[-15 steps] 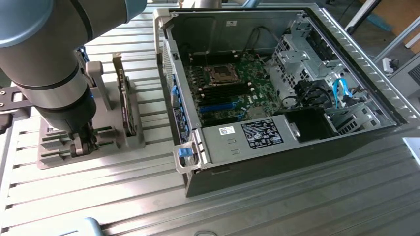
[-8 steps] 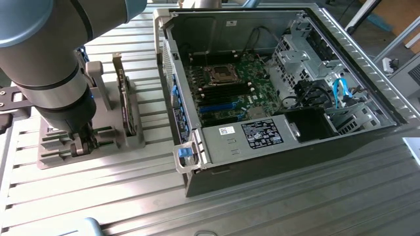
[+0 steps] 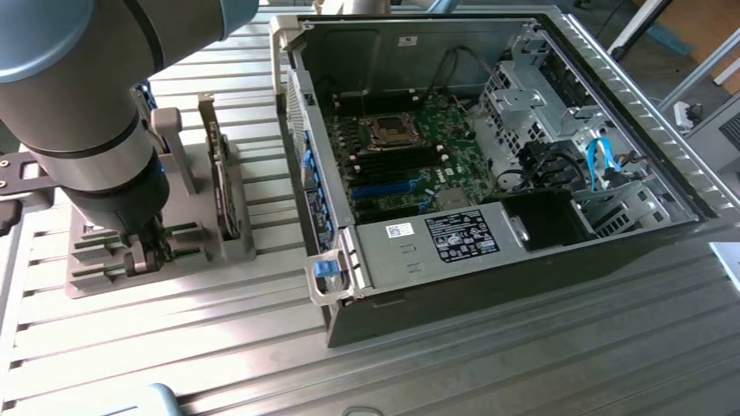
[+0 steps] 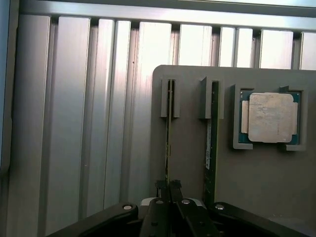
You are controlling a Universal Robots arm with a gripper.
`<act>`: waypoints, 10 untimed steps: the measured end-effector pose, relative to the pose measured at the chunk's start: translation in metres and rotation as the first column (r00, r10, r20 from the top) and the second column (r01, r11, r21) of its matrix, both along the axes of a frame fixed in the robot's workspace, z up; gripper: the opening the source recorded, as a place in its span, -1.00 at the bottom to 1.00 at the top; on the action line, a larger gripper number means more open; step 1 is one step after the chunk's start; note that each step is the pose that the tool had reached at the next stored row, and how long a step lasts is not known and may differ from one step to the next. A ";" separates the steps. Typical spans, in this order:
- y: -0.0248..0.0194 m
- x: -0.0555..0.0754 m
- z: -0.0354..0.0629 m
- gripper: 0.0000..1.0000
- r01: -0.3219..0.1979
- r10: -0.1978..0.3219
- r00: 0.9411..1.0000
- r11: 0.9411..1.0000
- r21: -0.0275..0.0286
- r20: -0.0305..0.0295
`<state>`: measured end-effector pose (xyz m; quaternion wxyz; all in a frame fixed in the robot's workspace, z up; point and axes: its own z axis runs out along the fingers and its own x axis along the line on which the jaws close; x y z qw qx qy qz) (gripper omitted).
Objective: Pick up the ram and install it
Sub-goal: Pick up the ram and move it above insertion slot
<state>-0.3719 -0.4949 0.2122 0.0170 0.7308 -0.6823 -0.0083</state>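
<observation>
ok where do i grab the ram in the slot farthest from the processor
Pinch its thin upper edge across the two flat faces, coming straight down from above. The ram stands on edge in the gray holder, so only that edge is free.

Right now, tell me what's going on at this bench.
The robot arm is down at the grey holder beside the open computer case. Its fingers are closed on the thin edge of the ram, which stands in its slot in the holder. Another green board stands on edge in the neighbouring slot, and a silver processor chip lies in its recess.
</observation>
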 end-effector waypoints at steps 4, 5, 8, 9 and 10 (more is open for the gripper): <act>0.0000 0.000 0.0024 -0.76 0.000 0.000 1.000 1.000 0.000 0.000; 0.0000 0.000 0.0030 -0.76 0.000 0.000 1.000 1.000 0.000 0.000; 0.0000 0.000 0.0056 -0.76 0.000 0.000 1.000 1.000 0.000 0.000; 0.0000 0.000 0.0066 -0.76 0.000 0.000 1.000 1.000 0.000 0.000; 0.0000 0.000 0.0078 -0.76 0.000 0.000 1.000 1.000 0.000 0.000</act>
